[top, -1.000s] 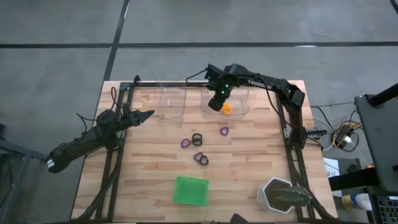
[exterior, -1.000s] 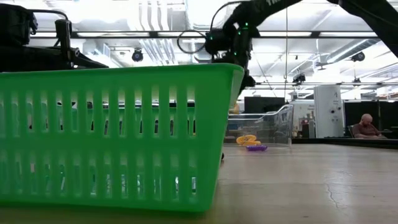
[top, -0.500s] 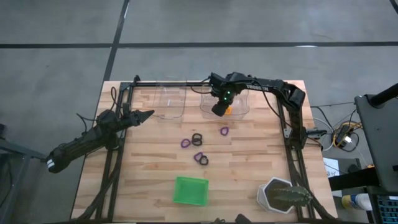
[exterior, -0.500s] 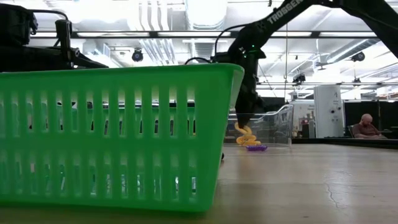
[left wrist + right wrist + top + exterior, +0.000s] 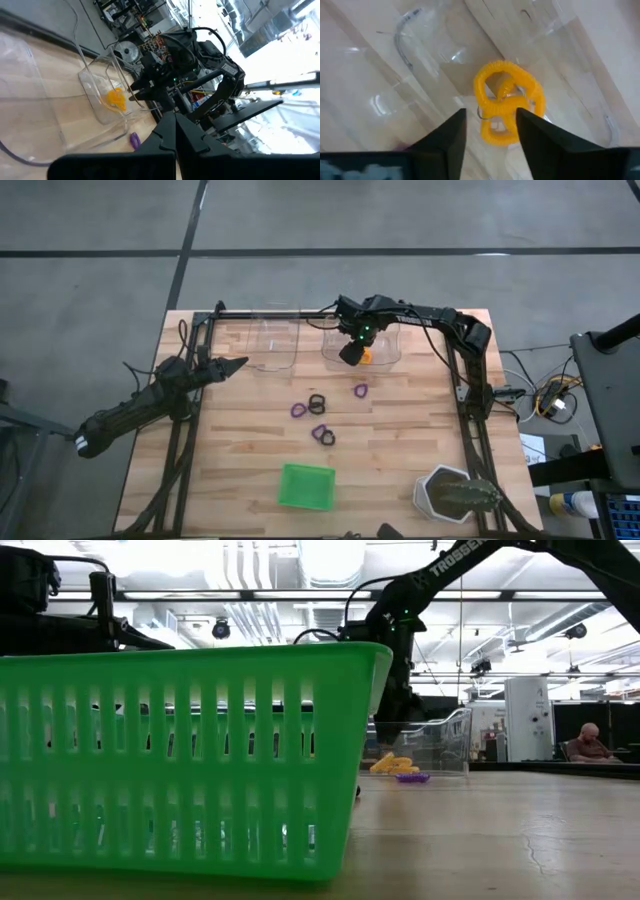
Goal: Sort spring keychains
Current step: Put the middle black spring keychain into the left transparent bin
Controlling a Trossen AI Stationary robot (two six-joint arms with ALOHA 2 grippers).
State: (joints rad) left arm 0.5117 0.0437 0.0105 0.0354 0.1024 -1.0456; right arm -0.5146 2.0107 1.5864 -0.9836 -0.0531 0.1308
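Note:
My right gripper [image 5: 350, 354] hangs open, pointing down, inside the right-hand clear plastic tray [image 5: 385, 340] at the far side of the table. Two orange spring keychains [image 5: 506, 102] lie on that tray's floor just under and between its fingertips [image 5: 487, 131], apart from them in the low view [image 5: 392, 765]. Several purple and black spring keychains [image 5: 317, 403] lie loose on the wood mid-table. The second clear tray [image 5: 272, 345] stands to the left. My left gripper [image 5: 238, 365] waits shut at the table's left side, holding nothing.
A green slotted square tray [image 5: 306, 486] stands near the table's front edge and fills the left of the low view [image 5: 190, 750]. A white pot with a plant [image 5: 455, 493] sits at the front right corner. A person [image 5: 590, 745] sits far off in the room.
My right gripper went down into the right clear tray with an orange keychain hanging from its tips, then let it go. That keychain has dropped and now lies on the tray floor beside the other orange one.

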